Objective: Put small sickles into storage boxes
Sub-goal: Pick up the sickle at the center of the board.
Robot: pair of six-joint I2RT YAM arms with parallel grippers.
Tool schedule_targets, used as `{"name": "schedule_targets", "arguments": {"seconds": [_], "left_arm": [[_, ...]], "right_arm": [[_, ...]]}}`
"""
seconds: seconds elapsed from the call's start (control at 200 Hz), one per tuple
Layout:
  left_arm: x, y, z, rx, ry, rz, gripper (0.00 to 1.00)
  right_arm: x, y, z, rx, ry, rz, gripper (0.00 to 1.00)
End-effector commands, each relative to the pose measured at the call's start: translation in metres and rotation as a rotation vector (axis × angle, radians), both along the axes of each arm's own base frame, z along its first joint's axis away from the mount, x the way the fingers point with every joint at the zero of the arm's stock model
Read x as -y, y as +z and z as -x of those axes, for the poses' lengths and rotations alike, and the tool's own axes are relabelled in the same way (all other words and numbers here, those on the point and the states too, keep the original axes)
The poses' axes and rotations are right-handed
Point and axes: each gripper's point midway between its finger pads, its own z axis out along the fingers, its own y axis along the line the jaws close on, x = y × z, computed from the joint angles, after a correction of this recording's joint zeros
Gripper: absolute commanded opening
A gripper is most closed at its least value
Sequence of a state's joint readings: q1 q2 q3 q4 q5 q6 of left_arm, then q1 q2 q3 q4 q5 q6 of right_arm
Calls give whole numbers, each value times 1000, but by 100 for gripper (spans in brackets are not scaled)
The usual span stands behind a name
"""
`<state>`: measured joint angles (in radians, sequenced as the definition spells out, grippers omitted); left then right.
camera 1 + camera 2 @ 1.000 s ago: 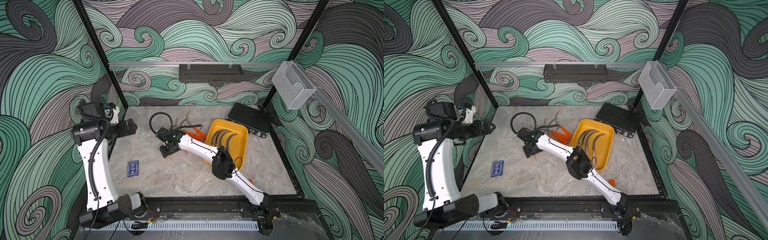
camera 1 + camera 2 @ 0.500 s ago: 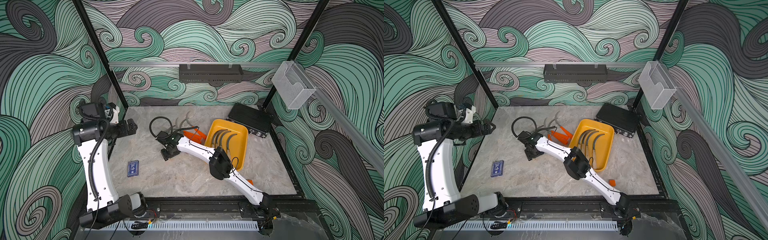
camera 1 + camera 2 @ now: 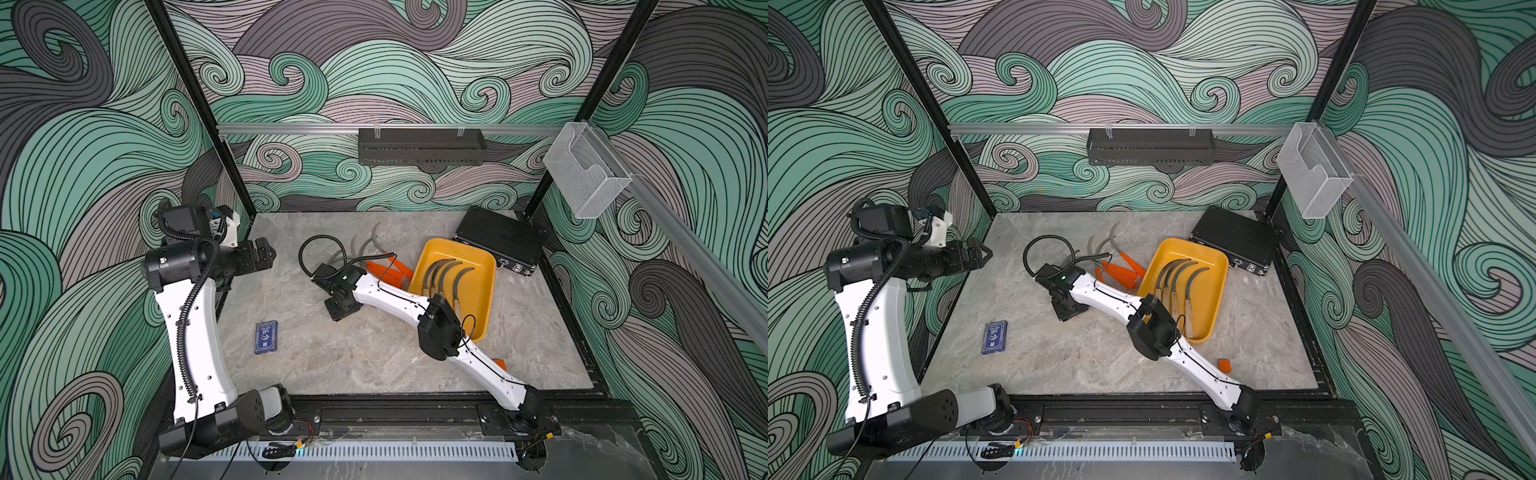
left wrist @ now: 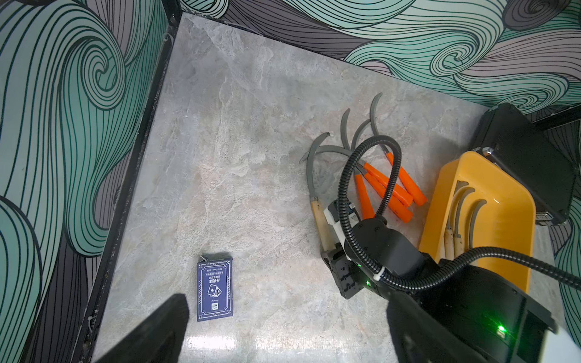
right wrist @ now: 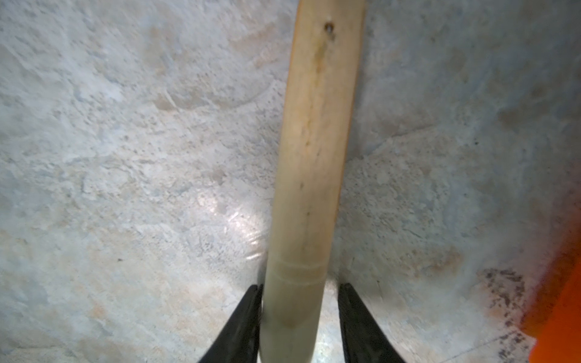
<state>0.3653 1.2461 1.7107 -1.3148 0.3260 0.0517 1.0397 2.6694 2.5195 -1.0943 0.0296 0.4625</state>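
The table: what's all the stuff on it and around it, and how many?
tray: one, yellow, on the table
sickles in tray: four, grey blades, wooden handles, side by side
orange-handled sickles: about four, grey blades, heaped beside the tray
loose wooden-handled sickle: one, grey blade, by that heap
card box: one, blue, alone on the table's left side
cube: one, orange, by the table's front edge
case: one, black, behind the tray
bin: one, clear, on the side rail
rack: one, black, on the back rail
left gripper: one, black, open, away from the sickles
right gripper: one, black, straddling the loose sickle's handle
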Motion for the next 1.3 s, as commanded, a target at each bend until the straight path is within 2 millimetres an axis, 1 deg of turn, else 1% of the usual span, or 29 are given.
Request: {"name": "schedule_targets", "arguments": {"seconds": [0.0,0.13,0.25,0.335,0.435,0.52,0.625,0.74,0.906,0.976,1.076,1.296], "left_arm": [[3,5,3,25,-13,4,99],[4,6,1,29,-18,8,99],[4,7,0,36,-17,7,98],[4,8,0,42,-18,5,99],[3,8,0,46,-16,5,99],[4,9,0,50,-15,4,99],[4,10,1,55,-17,1,99],[3,12,-1,60,-17,-5,99],[-1,19,-4,79,-12,-28,99],[-2,23,-5,86,-10,-34,99],[-3,26,-6,94,-10,-40,99],[-4,25,-6,93,-9,-47,99]], "right_arm": [[14,-20,8,-29,-10,77,39],[15,-18,6,-27,-4,74,34],[16,-14,4,-25,5,70,25],[15,-10,3,-34,12,55,17],[15,-5,1,-49,13,35,12],[15,2,-1,-54,16,17,10],[13,17,-3,-50,23,-14,6],[11,36,-4,-43,33,-54,4],[8,63,-6,-42,43,-116,0],[7,72,-6,-47,43,-141,0],[5,80,-5,-57,46,-168,0],[2,95,-4,-75,42,-219,0]]}}
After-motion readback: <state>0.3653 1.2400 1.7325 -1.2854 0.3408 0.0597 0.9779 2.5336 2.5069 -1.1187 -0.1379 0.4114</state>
